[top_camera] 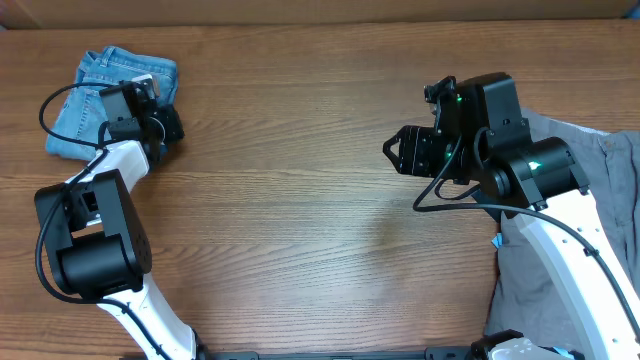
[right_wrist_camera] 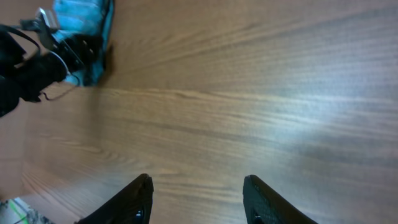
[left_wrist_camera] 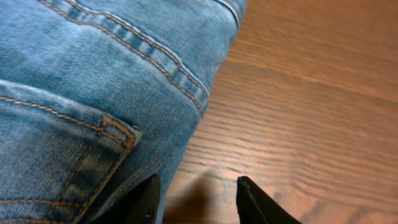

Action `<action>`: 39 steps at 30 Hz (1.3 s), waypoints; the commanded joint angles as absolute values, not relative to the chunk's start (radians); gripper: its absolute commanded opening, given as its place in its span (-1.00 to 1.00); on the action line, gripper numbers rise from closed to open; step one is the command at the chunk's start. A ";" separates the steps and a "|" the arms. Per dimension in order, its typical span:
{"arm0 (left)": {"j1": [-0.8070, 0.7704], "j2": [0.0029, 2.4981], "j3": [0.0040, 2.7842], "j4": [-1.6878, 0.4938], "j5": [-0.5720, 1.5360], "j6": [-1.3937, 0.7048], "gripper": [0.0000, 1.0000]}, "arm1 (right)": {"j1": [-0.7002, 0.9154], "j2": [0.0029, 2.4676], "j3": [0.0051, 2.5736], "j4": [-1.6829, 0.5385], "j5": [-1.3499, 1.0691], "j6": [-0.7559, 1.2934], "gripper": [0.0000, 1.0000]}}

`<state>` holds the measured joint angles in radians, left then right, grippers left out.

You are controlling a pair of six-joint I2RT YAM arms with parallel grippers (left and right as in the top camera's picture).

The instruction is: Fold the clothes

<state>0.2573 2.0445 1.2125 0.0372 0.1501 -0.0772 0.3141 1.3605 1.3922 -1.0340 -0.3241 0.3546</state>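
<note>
The light-blue denim jeans point(top_camera: 110, 95) lie folded into a small bundle at the far left of the wooden table. In the left wrist view the jeans point(left_wrist_camera: 93, 81) fill the left side, with a stitched back pocket showing. My left gripper point(top_camera: 165, 128) point(left_wrist_camera: 198, 202) is open at the bundle's right edge; its left finger lies against the denim and nothing is between the fingers. The grey trousers point(top_camera: 575, 215) lie spread at the right edge, partly under my right arm. My right gripper point(top_camera: 392, 152) point(right_wrist_camera: 198, 202) is open and empty above bare table, left of the grey trousers.
The jeans also show small at the top left of the right wrist view point(right_wrist_camera: 84, 25), beside my left arm. The wooden table point(top_camera: 300, 200) runs between the two garments. A small blue tag point(top_camera: 497, 241) lies at the grey trousers' left edge.
</note>
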 commanded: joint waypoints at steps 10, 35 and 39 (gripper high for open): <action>0.277 1.694 1.379 -0.287 0.107 -0.070 1.00 | 0.310 1.338 1.447 -1.044 -0.307 0.327 0.04; 0.274 0.995 1.689 -1.389 0.461 0.098 1.00 | 0.310 0.855 1.794 -1.196 -0.139 0.254 1.00; 0.274 1.005 1.689 -1.417 0.460 0.098 1.00 | 0.310 0.855 1.794 -1.223 -0.139 0.254 1.00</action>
